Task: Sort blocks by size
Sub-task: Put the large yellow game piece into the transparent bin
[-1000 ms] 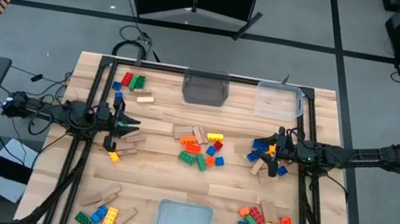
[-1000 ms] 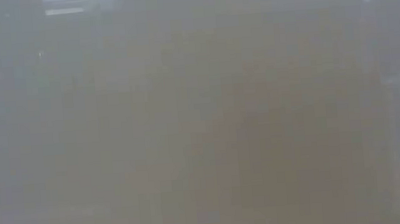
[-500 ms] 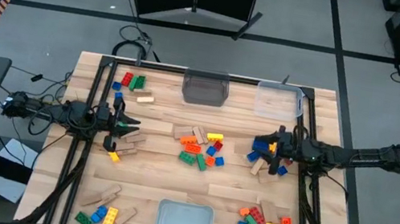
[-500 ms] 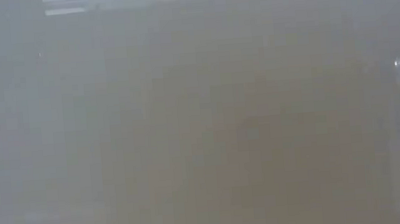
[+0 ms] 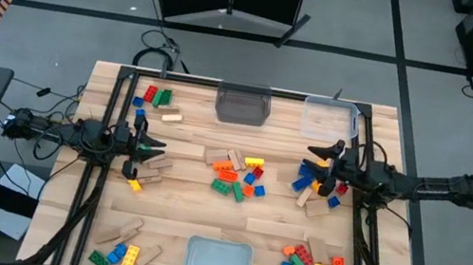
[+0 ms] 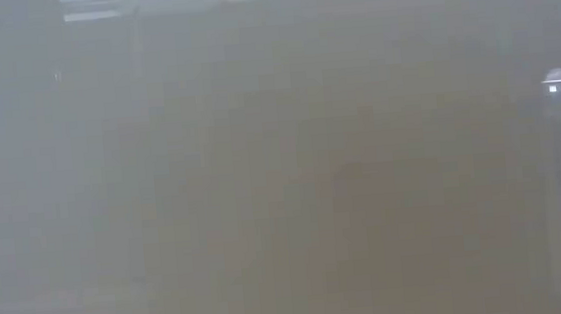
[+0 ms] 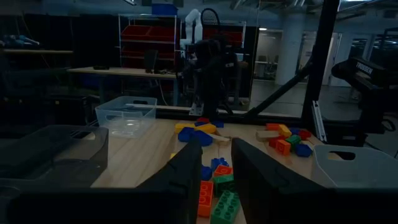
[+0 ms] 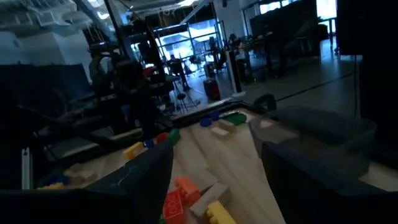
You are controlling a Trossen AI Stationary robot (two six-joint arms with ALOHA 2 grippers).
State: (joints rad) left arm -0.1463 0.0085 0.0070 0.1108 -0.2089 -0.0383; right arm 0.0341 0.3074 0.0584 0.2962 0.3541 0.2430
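Note:
The blocks lie in loose heaps on the wooden table: a centre heap [image 5: 239, 173], one at the far left [image 5: 154, 97], one at the near left [image 5: 123, 248], one at the near right [image 5: 313, 261] and one at the right [image 5: 314, 189]. My right gripper [image 5: 318, 165] hangs level above that right heap, pointing at the table's middle, open wide and empty [image 8: 217, 177]. My left gripper [image 5: 155, 150] waits at the left edge, level, with a narrow gap between its fingers [image 7: 217, 180] and nothing in it. The low view shows only grey haze.
A dark bin [image 5: 242, 105] stands at the far middle and a clear bin [image 5: 330, 119] at the far right. Another clear bin [image 5: 218, 262] stands at the near middle. A black frame rail [image 5: 364, 221] runs along the right side. Bare wood lies between the heaps.
My right gripper has tipped up from slanting down over the right heap to level. It has risen and drawn a little toward the far edge, still open and empty. No block has moved.

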